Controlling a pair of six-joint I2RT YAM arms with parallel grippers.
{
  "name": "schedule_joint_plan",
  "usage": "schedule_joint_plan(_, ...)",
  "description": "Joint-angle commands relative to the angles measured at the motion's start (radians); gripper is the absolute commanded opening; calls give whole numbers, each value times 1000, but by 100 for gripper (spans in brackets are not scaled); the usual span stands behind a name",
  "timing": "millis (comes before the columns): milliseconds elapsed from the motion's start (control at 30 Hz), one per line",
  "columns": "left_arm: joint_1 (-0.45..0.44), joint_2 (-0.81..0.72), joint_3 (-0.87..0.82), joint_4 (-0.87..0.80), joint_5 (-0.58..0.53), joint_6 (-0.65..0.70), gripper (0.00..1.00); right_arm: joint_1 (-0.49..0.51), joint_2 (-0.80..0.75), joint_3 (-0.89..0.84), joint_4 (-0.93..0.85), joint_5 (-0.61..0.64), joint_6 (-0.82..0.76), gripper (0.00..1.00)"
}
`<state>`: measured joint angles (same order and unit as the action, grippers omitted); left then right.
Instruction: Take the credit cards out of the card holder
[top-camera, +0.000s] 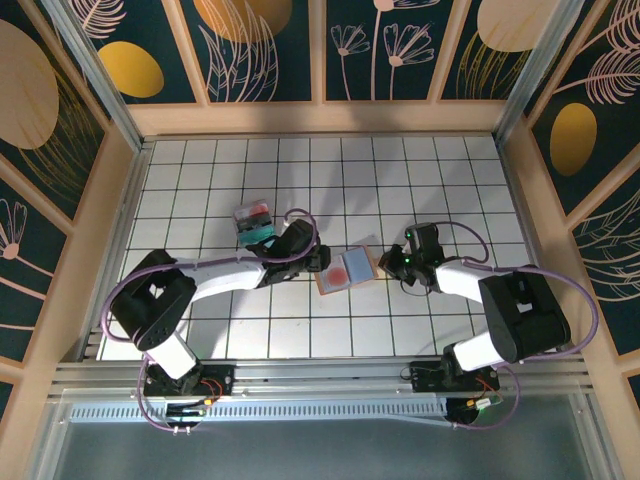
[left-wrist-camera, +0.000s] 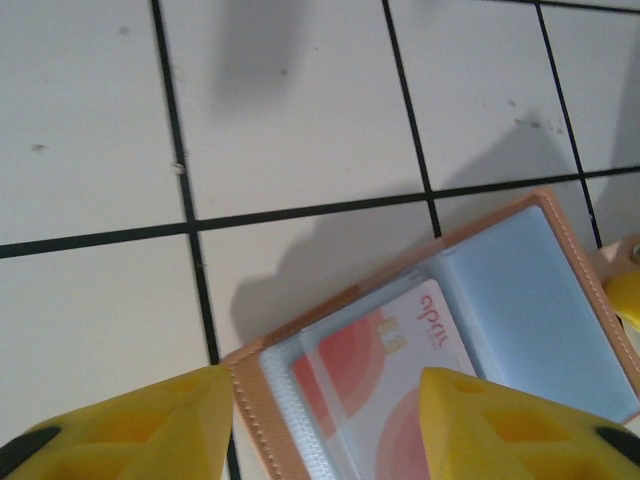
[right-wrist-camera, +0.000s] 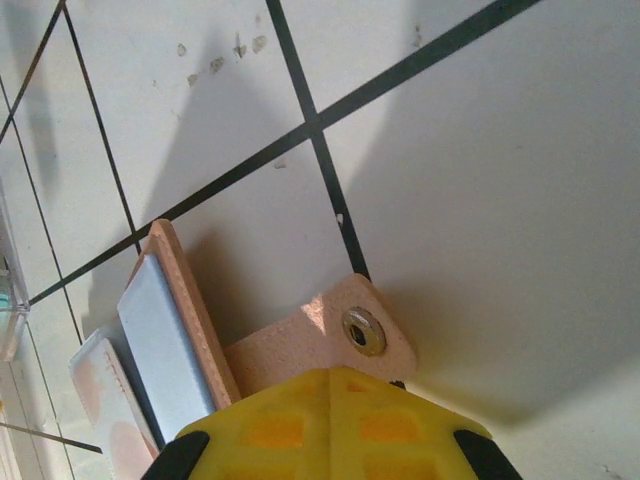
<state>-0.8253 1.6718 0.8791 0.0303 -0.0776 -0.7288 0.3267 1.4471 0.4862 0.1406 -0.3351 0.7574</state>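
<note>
The card holder (top-camera: 346, 268) lies open on the tiled table between my two grippers, its orange-tan border (left-wrist-camera: 400, 265) framing blue-grey faces (left-wrist-camera: 530, 310). A credit card (left-wrist-camera: 400, 380), white with red-pink circles and a chip, sits inside a clear sleeve of the holder. My left gripper (left-wrist-camera: 325, 430) is open, its yellow fingers (left-wrist-camera: 130, 425) standing on either side of the holder's corner and the card. My right gripper (right-wrist-camera: 330, 385) is shut on the holder's tan snap tab (right-wrist-camera: 300, 345), just below the metal snap (right-wrist-camera: 363, 332), and holds that side raised off the tiles.
A small clear box (top-camera: 254, 222) with red and teal contents stands just behind the left wrist. Wooden walls (top-camera: 130, 170) enclose the white tiled table (top-camera: 400, 180). The arm bases sit along the near rail (top-camera: 320, 380).
</note>
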Motion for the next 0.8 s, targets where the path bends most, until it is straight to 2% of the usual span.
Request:
schedule_joint_plan(0, -8, 36, 13, 41, 58, -16, 48, -6, -27, 11, 0, -6, -2, 4)
schedule_joint_plan(200, -8, 97, 6, 42, 37, -10, 32, 0, -143, 12, -92, 36, -4, 5)
schedule_joint_plan(333, -7, 130, 15, 55, 39, 22, 32, 8, -247, 37, -186, 80, -33, 5)
schedule_joint_plan(533, -7, 169, 43, 132, 85, 119, 34, 39, -340, 43, -237, 115, -26, 7)
schedule_joint_plan(633, -8, 187, 72, 148, 105, 154, 34, 74, -344, 52, -241, 133, -29, 10)
schedule_joint_plan(767, -8, 166, 78, 127, 77, 132, 35, 129, -301, 86, -266, 182, -26, 12)
